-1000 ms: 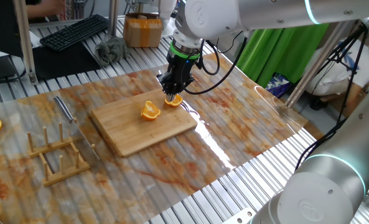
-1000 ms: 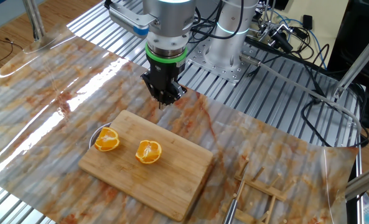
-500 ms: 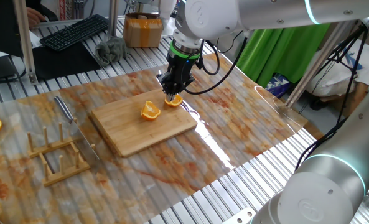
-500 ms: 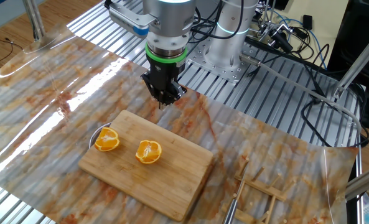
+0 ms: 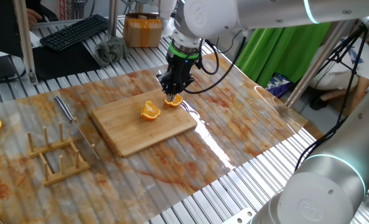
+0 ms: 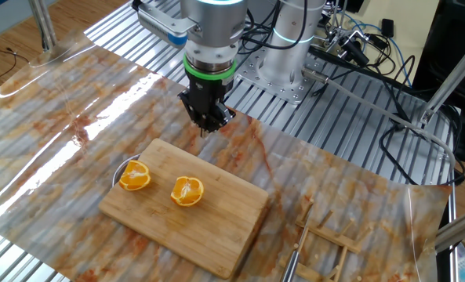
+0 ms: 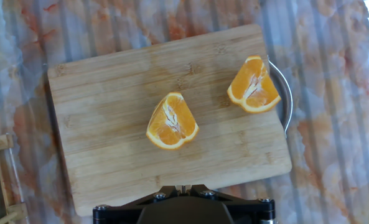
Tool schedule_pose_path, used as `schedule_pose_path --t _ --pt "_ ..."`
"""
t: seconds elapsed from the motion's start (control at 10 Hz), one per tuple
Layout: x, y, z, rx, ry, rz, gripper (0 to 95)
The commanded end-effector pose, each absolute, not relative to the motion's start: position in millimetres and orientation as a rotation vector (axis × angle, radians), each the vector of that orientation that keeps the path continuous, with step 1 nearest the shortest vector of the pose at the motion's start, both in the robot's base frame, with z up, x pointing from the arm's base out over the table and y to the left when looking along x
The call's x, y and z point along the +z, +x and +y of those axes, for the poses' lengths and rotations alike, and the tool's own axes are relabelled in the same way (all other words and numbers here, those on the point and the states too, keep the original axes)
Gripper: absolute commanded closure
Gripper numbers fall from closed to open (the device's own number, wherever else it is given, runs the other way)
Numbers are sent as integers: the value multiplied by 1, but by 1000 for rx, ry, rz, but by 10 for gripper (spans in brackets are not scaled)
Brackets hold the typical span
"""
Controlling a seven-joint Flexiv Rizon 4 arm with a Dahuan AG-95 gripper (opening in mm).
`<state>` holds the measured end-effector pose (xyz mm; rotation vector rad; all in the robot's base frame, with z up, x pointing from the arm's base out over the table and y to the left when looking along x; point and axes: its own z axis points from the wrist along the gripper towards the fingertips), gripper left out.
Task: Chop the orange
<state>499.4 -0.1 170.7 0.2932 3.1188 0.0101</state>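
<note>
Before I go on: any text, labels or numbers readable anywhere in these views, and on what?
None readable.
Keyboard: key legends too small to read.
Brown box: no print can be made out.
Wooden board, orange pieces and gripper: no markings visible.

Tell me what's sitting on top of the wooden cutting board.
Two orange pieces lie cut side up on the wooden board, one near the middle, one at an edge. A metal ring pokes out from under that edge; the rest of it is covered.
</note>
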Motion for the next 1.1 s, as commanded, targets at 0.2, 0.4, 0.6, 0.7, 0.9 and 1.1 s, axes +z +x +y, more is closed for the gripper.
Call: schedule_pose_path --t 0.2,0.4,0.6,0.7,0.9,1.1 --pt "170 500 0 -25 385 3136 950" --pt "170 500 0 -29 404 3148 950" --pt "170 500 0 -28 400 3151 950" --pt "170 500 0 -26 388 3152 950" --pt "170 500 0 -13 326 3156 950" --pt "170 500 0 -10 297 3157 950"
